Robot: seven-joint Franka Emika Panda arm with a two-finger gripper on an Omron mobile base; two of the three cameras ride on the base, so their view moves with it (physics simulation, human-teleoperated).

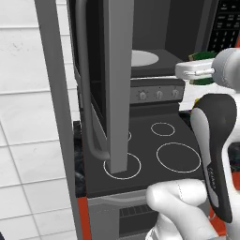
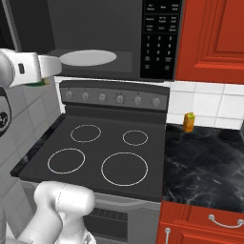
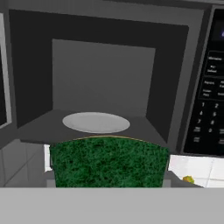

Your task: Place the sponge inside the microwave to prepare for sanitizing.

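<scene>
Now we carry the sponge, clamped in the gripper, just outside the open microwave. Best, we judge, to push straight in, level, over the white turntable before letting go, clear of the door.

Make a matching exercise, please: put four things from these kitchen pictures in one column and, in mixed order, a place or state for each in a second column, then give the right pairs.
Column 1
1. sponge
2. microwave door
3. turntable
4. small orange-yellow object

Column 2
A. standing on the dark marbled counter, right of the stove
B. held in the pincer, in front of the open microwave
C. lying white and bare on the microwave floor
D. swung wide open

Pairs: 1-B, 2-D, 3-C, 4-A
</scene>
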